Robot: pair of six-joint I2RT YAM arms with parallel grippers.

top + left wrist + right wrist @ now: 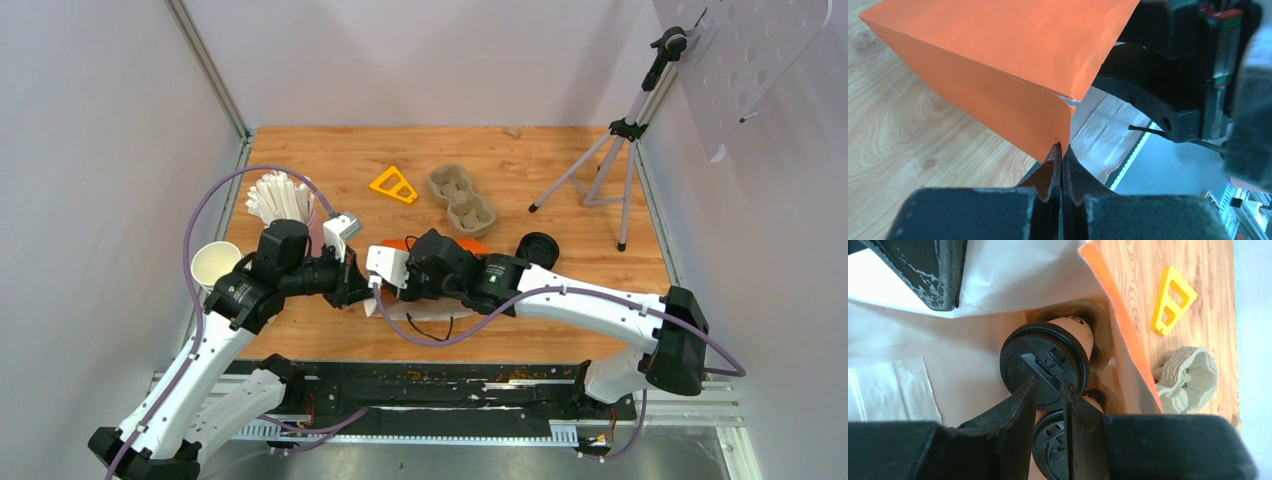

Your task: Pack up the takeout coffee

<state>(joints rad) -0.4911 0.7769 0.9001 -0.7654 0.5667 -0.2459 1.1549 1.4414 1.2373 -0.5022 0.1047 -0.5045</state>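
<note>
Right gripper [1049, 385] seemingly inside orange bag [998, 60]

Bag mouth: the orange bag [474, 243] is blocked from above by the right gripper [1048, 390], whose tips sit just over the lidded cups [1045, 365]. The left gripper [1062, 150], clamped on the bag's corner, closes the left approach.

Inside, the white side wall beside the cups is impassable.

Table [560, 180]:
- **Left edge:** obstructed by the straw bundle [280, 197] and the open cup [216, 264].
- **Far right corner:** barred by the tripod [620, 150].
- **Centre:** yellow triangle [394, 186], pulp carrier [462, 198] and black lid [538, 248] lie apart, with lanes between them.
</note>
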